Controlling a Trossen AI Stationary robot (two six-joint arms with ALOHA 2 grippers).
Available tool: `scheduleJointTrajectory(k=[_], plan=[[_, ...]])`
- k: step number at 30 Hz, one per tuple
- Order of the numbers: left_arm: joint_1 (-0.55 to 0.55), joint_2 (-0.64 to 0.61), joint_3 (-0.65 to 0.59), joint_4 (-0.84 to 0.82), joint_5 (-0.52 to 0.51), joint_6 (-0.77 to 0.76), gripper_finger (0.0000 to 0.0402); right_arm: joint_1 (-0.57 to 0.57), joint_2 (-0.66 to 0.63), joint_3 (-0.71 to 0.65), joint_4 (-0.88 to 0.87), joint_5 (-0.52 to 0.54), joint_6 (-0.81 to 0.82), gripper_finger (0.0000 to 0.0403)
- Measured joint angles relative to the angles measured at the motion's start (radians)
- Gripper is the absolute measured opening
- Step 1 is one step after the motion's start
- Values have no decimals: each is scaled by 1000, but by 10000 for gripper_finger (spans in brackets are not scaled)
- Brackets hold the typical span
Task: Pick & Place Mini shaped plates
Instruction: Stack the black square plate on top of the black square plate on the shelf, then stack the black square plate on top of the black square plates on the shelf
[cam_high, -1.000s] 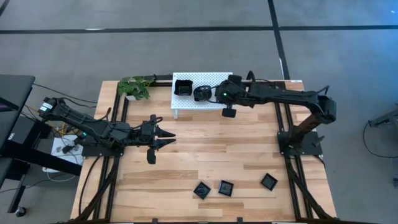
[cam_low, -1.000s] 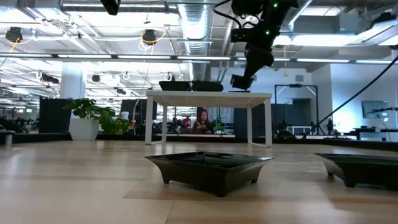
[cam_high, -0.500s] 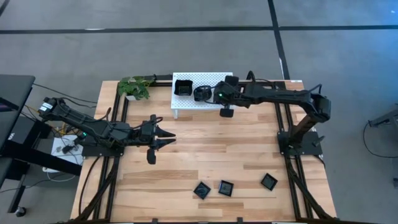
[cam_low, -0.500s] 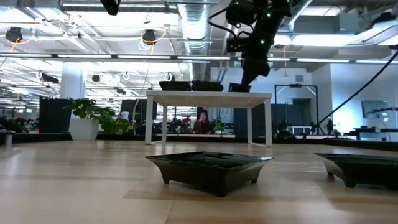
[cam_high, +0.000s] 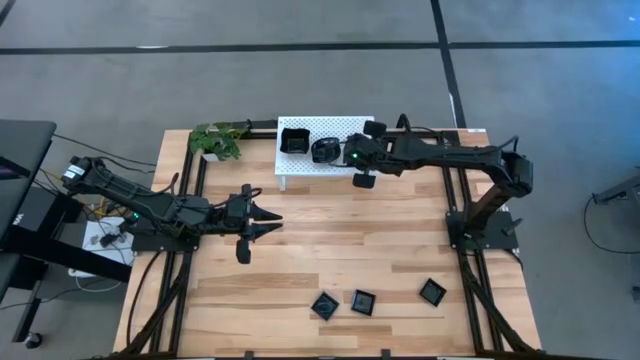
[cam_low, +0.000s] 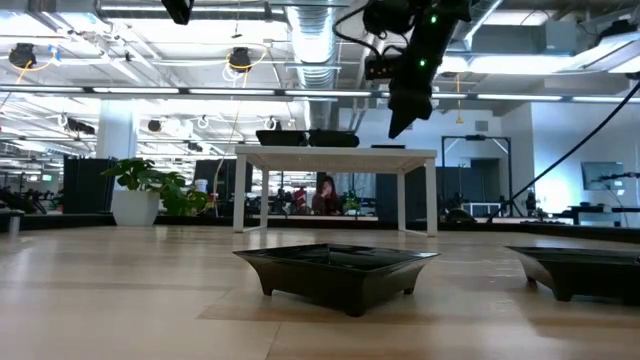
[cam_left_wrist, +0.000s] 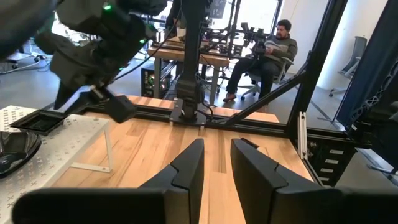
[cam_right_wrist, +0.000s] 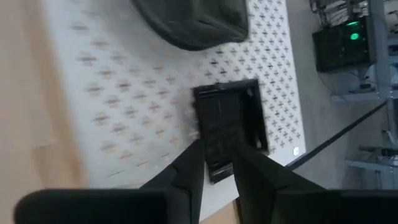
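right gripper (cam_right_wrist: 214, 163) parted, plate (cam_right_wrist: 229, 127) on rack (cam_right_wrist: 112, 93)

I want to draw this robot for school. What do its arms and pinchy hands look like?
Both arms are dark, almost black, built from chunky jointed segments with black cables running along them. The left gripper and right gripper each have two flat, dark, tapered fingers. A tiny green light glows on the right arm near the wrist. Each arm stands on a black metal frame at the table's side.
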Motion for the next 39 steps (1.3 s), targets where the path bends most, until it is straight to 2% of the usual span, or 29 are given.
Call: scheduleJointTrajectory(k=[7, 10, 14, 18, 22, 26, 29, 39], plan=[[0, 0, 0, -38, 31, -26, 81, 175, -17, 93, -160, -6, 200, 82], [0, 13, 0, -47, 119, -56, 81, 303, -35, 124, -222, -4, 271, 82], [-2, 65, 0, -31, 268, -56, 81, 484, -86, 134, -306, 67, 422, 82], [-1, 154, 0, 100, 304, -68, 81, 634, -172, 9, -315, 211, 583, 82], [-1, 263, 16, 174, 429, -151, 81, 722, -302, -253, -132, 178, 751, 81], [-12, 398, 58, 179, 468, -272, 78, 748, -419, -522, 200, 175, 771, 76], [-20, 513, 101, 183, 469, -455, 77, 725, -478, -638, 371, 178, 703, 73], [-42, 838, 184, 181, 492, -764, 76, 682, -532, -663, 429, 175, 762, 72]])
